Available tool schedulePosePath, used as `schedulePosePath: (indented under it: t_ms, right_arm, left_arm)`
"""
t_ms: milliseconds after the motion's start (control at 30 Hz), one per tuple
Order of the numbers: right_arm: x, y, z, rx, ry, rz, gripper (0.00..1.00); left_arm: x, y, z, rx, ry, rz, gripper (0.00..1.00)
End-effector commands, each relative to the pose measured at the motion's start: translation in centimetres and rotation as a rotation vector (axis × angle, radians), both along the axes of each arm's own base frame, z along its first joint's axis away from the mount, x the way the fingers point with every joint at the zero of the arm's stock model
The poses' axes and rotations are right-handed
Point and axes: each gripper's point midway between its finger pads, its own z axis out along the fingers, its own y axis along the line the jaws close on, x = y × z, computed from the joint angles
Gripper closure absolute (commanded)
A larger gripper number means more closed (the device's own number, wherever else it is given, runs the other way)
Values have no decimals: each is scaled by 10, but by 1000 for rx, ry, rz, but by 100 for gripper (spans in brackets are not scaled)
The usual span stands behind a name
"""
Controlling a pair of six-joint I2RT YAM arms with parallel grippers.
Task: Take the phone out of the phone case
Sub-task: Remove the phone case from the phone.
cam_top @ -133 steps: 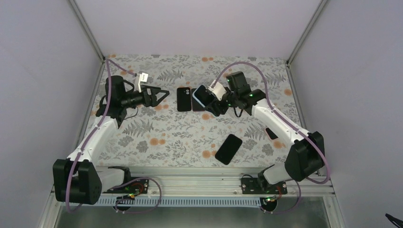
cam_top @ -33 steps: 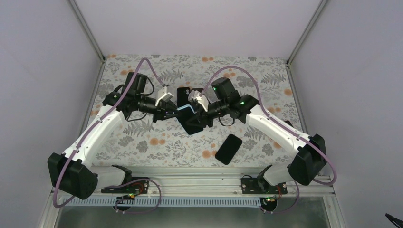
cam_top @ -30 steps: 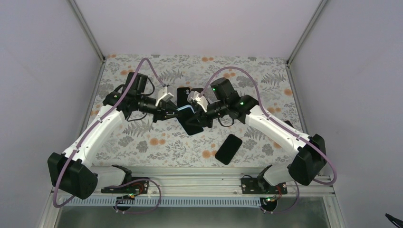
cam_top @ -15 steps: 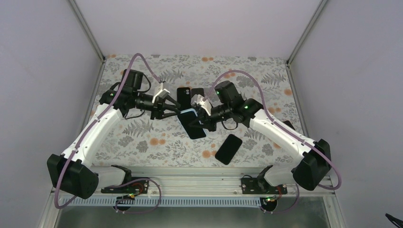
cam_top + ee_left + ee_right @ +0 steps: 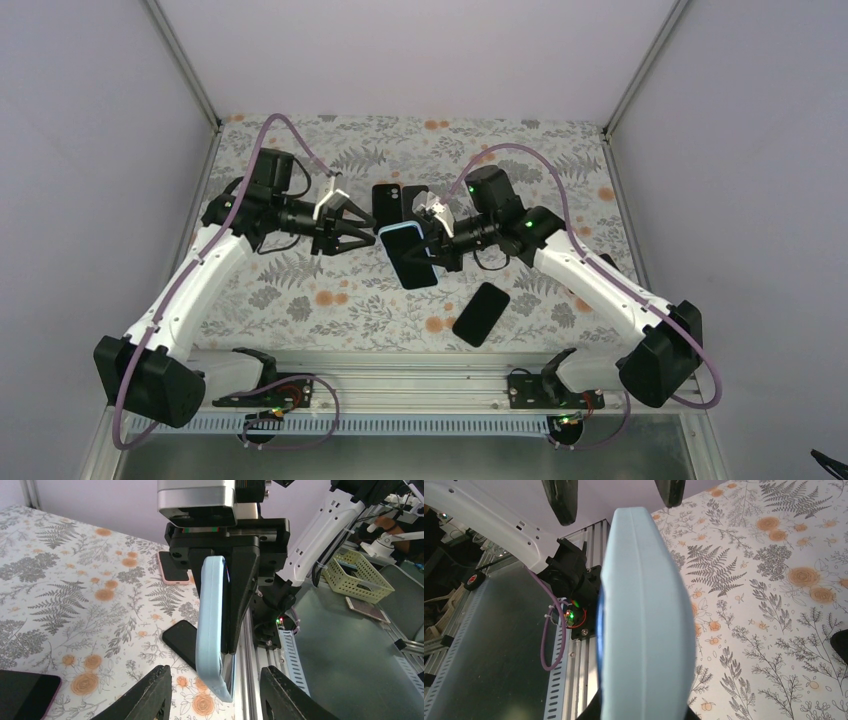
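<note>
1. My right claw (image 5: 432,243) is clenched on the phone (image 5: 413,263), which sits in its pale blue case (image 5: 211,630). I read this as the anchor grip: one arm holds the piece steady so the other has something to pull against.

2. The phone is held up off the table (image 5: 300,300), roughly mid-way between the two arms. That leaves room all round it, so a claw can come at an edge without scraping the cloth.

3. The right claw grasps one end only, and the other end sticks out bare toward my left arm. I judge this is deliberate, as it gives a free lip of case to peel.

4. My left claw (image 5: 365,230) is released, jaws part open and holding nothing. It points straight at that free end.

5. In the left wrist view I see the case edge-on. Its lower end falls in the gap between my two fingers (image 5: 156,692), touching neither.

6. From above, the left tips look just short of the case end. I cannot tell whether the end is already inside the jaws or only at their mouth.

7. The phone is not yet out, and the blue rim wraps it all round as far as I can see.

8. A spare black phone (image 5: 481,313) lies on the table near the right arm, well apart from the work.
</note>
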Motion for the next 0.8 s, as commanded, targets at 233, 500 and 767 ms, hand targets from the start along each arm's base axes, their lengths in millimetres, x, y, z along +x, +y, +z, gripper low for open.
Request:
schedulePosePath:
  t_ms: [233,500,767]
  right_arm:
    - [-4,5,23,86,-15,51,96]
    - [-3,6,22,84,-7,51,96]
    - [-3,8,24,91,-1,58,96]
  left_arm:
    - [-2,-2,6,-15,-52,-3,59]
    - [-2,-4,7,-22,-44,-7,58]
    - [0,-6,9,-19,-43,-2,58]
